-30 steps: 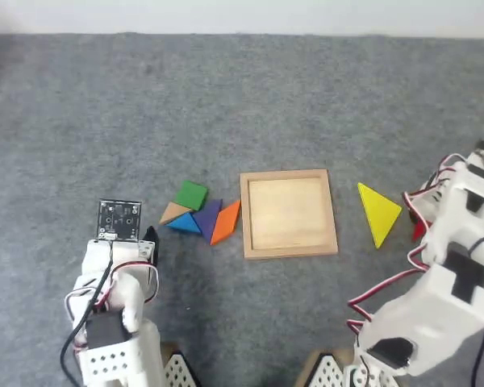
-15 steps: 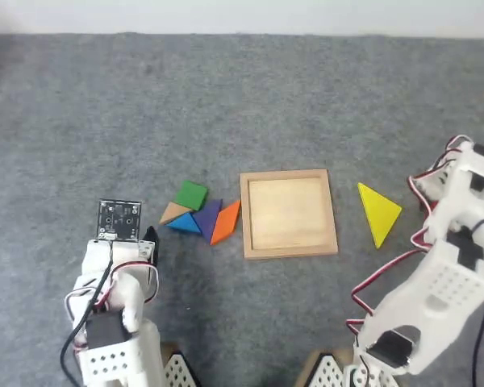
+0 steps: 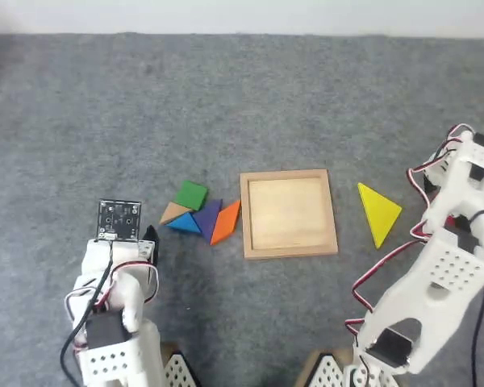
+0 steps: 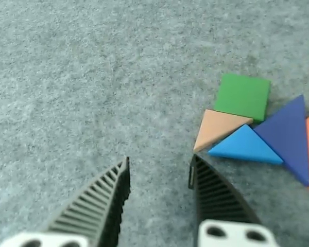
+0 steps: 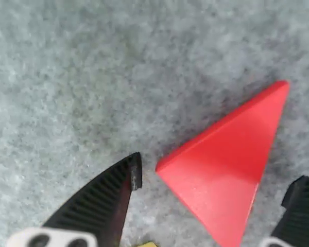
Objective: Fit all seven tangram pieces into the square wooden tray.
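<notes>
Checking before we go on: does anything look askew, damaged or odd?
Nothing stands out: the wooden tray and the five clustered pieces lie flat, the yellow triangle too, and the red triangle lies intact under the open right gripper.

Seven tangram pieces (image 3: 192, 194) are counted: apparently five clustered, one yellow triangle (image 3: 379, 211), one red triangle (image 5: 226, 164). One wooden tray (image 3: 290, 252) is counted.

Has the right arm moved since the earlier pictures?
Yes. In the high view the right arm has shifted away from the yellow triangle, toward the far edge.
</notes>
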